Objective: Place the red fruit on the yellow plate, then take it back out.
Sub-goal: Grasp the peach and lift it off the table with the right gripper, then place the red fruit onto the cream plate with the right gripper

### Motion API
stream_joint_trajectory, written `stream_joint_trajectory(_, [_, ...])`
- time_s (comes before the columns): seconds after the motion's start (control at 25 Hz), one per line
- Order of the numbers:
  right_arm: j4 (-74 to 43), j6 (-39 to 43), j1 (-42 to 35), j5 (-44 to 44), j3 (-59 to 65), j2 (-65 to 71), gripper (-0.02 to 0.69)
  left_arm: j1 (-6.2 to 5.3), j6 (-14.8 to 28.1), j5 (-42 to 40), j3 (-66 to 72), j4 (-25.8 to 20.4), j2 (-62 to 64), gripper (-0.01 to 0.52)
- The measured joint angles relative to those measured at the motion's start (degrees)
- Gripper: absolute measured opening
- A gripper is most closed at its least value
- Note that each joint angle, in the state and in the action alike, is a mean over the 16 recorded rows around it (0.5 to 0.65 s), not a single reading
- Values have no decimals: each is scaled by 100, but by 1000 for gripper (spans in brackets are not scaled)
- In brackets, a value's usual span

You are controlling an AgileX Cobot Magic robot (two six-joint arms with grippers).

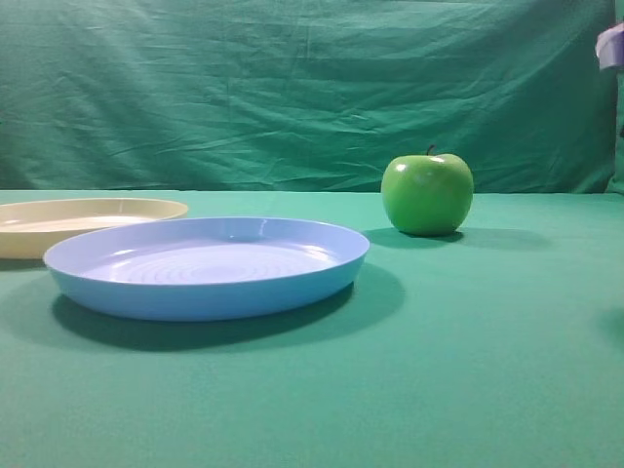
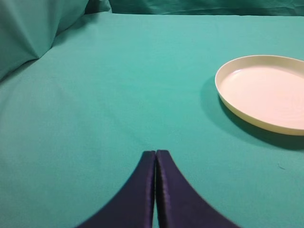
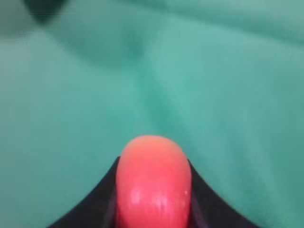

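1. Currently, step in hand: we judge the pick-up. The right gripper point(image 3: 153, 209) has its jaws on both sides of the fruit point(image 3: 153, 183); a firm hold we cannot confirm.
2. Left gripper point(image 2: 156, 159): jaws pressed together, empty, over bare cloth.
3. Next move: carry the fruit across to the yellow plate point(image 2: 266, 92), passing the blue plate point(image 1: 207, 265) and the apple point(image 1: 427, 193).
4. Views: only the right wrist view shows the fruit; the high view shows both plates and a bit of the right gripper.

The red fruit point(image 3: 153, 183) is blurred, its bottom cropped.
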Motion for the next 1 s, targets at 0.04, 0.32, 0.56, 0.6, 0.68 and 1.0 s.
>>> stream_joint_trajectory(0.04, [9, -13, 115, 80, -244, 14, 216, 0, 0, 0, 0, 0, 0, 0])
stream_joint_trajectory(0.32, [51, -133, 1146, 372, -1875, 450, 206, 0, 0, 0, 0, 0, 0, 0])
stream_joint_trajectory(0.56, [69, -299, 2011, 412, -3066, 1310, 206, 0, 0, 0, 0, 0, 0, 0])
stream_joint_trajectory(0.6, [79, -329, 2128, 398, -3247, 1491, 206, 0, 0, 0, 0, 0, 0, 0])
stream_joint_trajectory(0.68, [115, -415, 2342, 347, -3589, 1860, 206, 0, 0, 0, 0, 0, 0, 0])
stream_joint_trajectory(1.0, [441, -959, 2928, -68, -4697, 3282, 206, 0, 0, 0, 0, 0, 0, 0])
